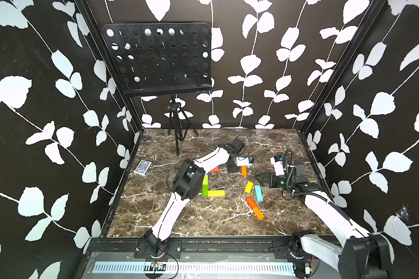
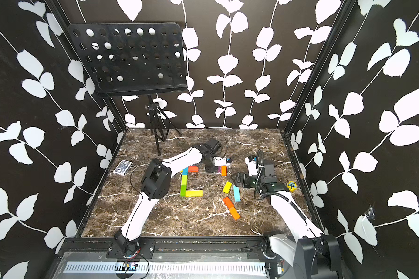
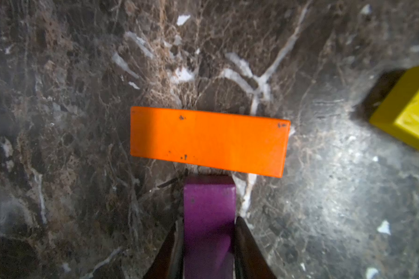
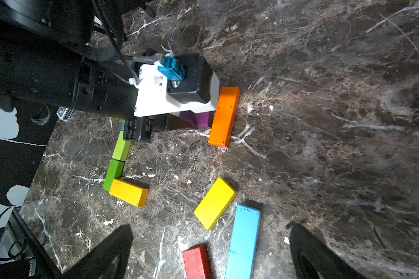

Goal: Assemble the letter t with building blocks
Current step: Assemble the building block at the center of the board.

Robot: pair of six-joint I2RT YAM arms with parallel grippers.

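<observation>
The left tool [image 3: 208,224] is clenched on a glossy purple rectangular bar [image 3: 208,207], low over the brown marble-patterned surface [image 1: 203,217], towards its far middle. The purple bar's free end points squarely at the middle of one long side of a bright orange rectangular bar [image 3: 209,142]. It cannot be told whether the two touch or sit just apart.

The right tool [image 4: 211,227] hangs to the right with its jaws spread wide and nothing between them. Beside it, slightly nearer, a loose yellow bar [image 4: 214,203] and a cyan bar [image 4: 243,241] lie next to each other. Nearer still, a red-orange bar [image 1: 250,202] and a second orange bar [image 1: 258,213] lie end to end.

Left of centre, two lime green bars [image 4: 121,148] run in a line, and a deep yellow bar [image 4: 128,193] joins their near end at a right angle. The left arm hides the far end of that line in part.

Far left on the surface lies a flat blue-patterned card box [image 1: 142,167].
</observation>
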